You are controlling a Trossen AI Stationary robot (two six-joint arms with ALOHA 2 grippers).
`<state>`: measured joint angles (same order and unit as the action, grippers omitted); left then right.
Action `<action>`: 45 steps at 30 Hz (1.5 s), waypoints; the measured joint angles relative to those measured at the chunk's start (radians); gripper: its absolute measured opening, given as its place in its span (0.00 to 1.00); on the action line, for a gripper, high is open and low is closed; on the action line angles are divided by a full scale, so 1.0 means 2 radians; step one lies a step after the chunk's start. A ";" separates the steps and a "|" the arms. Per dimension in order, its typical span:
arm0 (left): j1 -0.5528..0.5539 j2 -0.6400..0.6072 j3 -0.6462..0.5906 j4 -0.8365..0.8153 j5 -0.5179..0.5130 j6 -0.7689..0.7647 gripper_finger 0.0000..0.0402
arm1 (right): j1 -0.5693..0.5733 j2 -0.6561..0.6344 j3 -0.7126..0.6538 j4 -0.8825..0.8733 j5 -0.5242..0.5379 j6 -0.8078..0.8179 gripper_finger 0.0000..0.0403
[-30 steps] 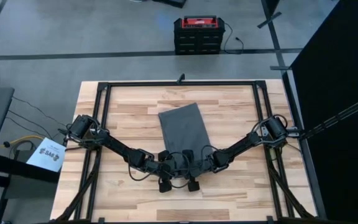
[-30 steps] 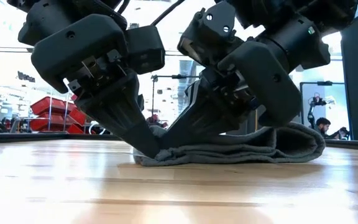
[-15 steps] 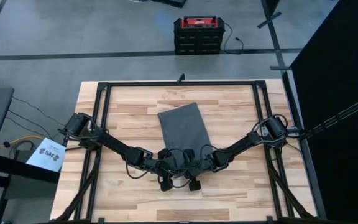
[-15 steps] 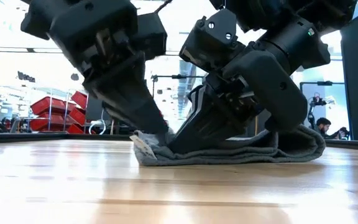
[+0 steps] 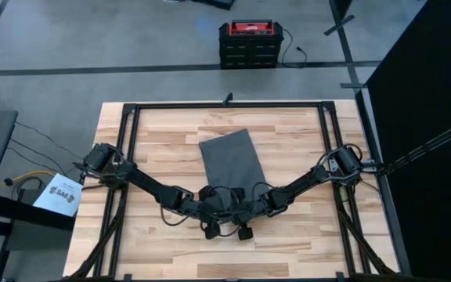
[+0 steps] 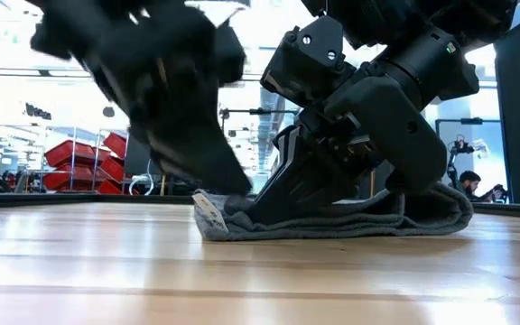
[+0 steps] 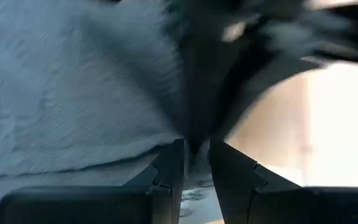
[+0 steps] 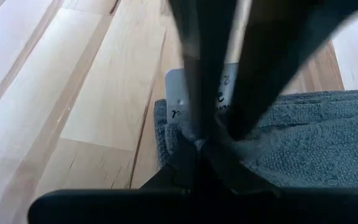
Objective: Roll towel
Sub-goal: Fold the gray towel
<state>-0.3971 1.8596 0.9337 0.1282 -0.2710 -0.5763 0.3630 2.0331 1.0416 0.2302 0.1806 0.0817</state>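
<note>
The dark grey towel (image 5: 231,159) lies flat at the table's middle, seen thick and layered in the low view (image 6: 395,215). Its white tag (image 6: 208,207) sticks out at the near edge, also visible in the right wrist view (image 8: 182,93). Both grippers meet at that near edge, side by side. My left gripper (image 5: 213,194) shows blurred in the low view (image 6: 233,190), shut on the cloth. My right gripper (image 5: 238,194) slants down beside it (image 6: 253,208), shut on the cloth as well. My left gripper pinches the towel's near edge (image 7: 194,149) between its two fingers, slanting down from the near side. That bit of edge by the tag (image 6: 215,213) is raised a little off the table; the rest lies flat. How many layers it has cannot be told. My right gripper pinches the towel's near edge (image 8: 199,144) close to the tag, between its two fingertips. The fingers slant down from the near side. The cloth there (image 6: 269,217) stays low on the table.
A black frame (image 5: 225,105) runs around the wooden tabletop. Bare wood lies left (image 5: 155,149) and right (image 5: 296,149) of the towel. A red and black box (image 5: 249,43) stands on the floor beyond the far edge.
My left gripper has risen off the table at the towel's near edge and drawn that corner up with it, so the white tag now shows. My right gripper has stayed where it was. The rest of the towel has kept still.
</note>
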 joint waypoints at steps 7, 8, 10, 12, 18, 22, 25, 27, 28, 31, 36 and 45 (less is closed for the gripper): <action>0.000 0.010 0.002 -0.009 0.007 -0.020 0.16 | 0.000 0.000 0.000 0.001 -0.001 -0.004 0.00; -0.002 0.010 0.002 -0.011 0.007 -0.025 0.16 | 0.000 0.000 0.000 0.002 -0.001 -0.008 0.00; -0.003 0.010 0.002 -0.013 0.007 -0.031 0.16 | 0.000 0.001 -0.001 0.006 -0.001 -0.018 0.01; -0.004 0.013 0.002 -0.016 0.007 -0.041 0.16 | 0.001 0.001 -0.002 0.014 -0.001 -0.027 0.03; -0.008 0.019 0.002 -0.034 0.007 -0.062 0.16 | 0.003 -0.008 -0.002 0.009 0.000 -0.033 0.25; -0.012 0.019 0.002 -0.040 0.005 -0.064 0.16 | 0.010 -0.047 -0.002 -0.037 -0.002 -0.034 0.39; -0.015 0.019 0.002 -0.048 0.006 -0.074 0.16 | 0.019 -0.090 -0.002 -0.105 0.014 -0.031 0.48; -0.019 0.019 0.001 -0.051 0.006 -0.077 0.16 | 0.024 -0.116 -0.002 -0.171 0.052 -0.016 0.51; -0.022 0.019 0.001 -0.051 0.006 -0.078 0.16 | 0.026 -0.127 -0.002 -0.202 0.072 -0.005 0.52; -0.029 0.019 0.001 -0.053 0.006 -0.085 0.16 | 0.023 -0.153 -0.006 -0.269 0.105 0.038 0.51; -0.034 0.020 0.001 -0.054 0.008 -0.088 0.16 | 0.016 -0.158 -0.050 -0.267 0.093 0.096 0.36; -0.034 0.020 0.001 -0.061 0.010 -0.096 0.16 | 0.044 -0.162 -0.100 -0.283 0.046 0.176 0.06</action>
<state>-0.4652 1.8992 0.9352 0.0063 -0.2504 -0.7689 0.4512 1.7092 0.8411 -0.3363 0.2718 0.4346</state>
